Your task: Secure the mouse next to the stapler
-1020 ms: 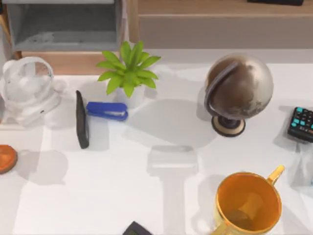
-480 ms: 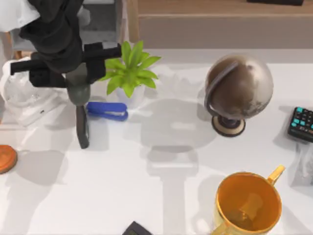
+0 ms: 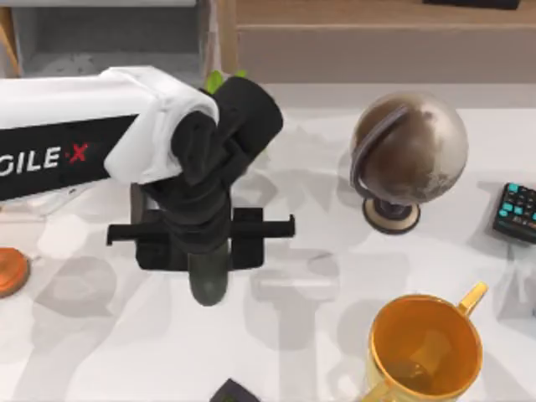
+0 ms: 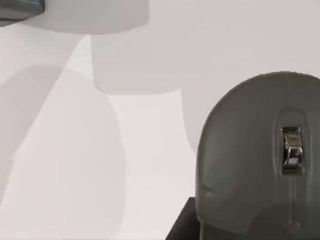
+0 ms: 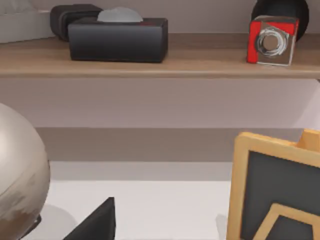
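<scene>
The grey-green mouse with a scroll wheel was held in the left gripper, above the left of the white worktop (image 3: 276, 352).

Open table (image 3: 276, 352) centre; globe (image 3: 409, 151), mug (image 3: 425, 347) block right.

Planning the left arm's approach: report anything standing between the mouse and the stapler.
Cannot tell: the left arm hangs over that spot, hiding the stapler. The mouse shows below the fingers of the left gripper, which holds it; nothing visible blocks it.
</scene>
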Robot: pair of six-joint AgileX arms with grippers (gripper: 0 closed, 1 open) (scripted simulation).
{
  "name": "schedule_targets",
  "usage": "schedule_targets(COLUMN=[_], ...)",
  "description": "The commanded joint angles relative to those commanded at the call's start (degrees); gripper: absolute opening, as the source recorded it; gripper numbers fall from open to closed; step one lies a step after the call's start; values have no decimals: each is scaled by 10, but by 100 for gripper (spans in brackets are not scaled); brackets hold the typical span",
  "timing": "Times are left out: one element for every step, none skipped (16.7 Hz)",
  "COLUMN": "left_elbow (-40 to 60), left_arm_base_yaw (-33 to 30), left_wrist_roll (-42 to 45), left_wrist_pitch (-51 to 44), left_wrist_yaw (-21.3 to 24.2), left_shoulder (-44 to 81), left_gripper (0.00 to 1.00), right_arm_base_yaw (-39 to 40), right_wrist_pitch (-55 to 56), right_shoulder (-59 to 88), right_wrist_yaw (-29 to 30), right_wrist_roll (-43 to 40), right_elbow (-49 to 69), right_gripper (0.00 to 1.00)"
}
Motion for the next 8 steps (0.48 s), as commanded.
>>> schedule_targets(left_elbow=[-12,-22,-29,-33,-36,-36,-36,-36], left_arm_base_yaw=[-13,-23,-30,-35,-37,-37,-37,-37], left_wrist_roll=[-8,-14,-19,-22,-23,-23,-23,-23], left_wrist_pitch=[5,8,10,12,13,13,13,13], left_wrist_yaw=[0,0,0,1,1,1,1,1], left_shoulder=[2,4,5,6,7,7,7,7], left_gripper=[0,0,0,0,0,0,0,0], right_arm_base_yaw=[0,0,0,0,0,0,0,0], right_wrist_pitch=[0,0,0,0,0,0,0,0], right_shoulder=[0,0,0,0,0,0,0,0], right_wrist_yaw=[0,0,0,0,0,0,0,0], right_wrist_roll=[0,0,0,0,0,0,0,0], right_elbow=[0,0,0,0,0,0,0,0], right_gripper=[100,100,100,100,100,100,100,100])
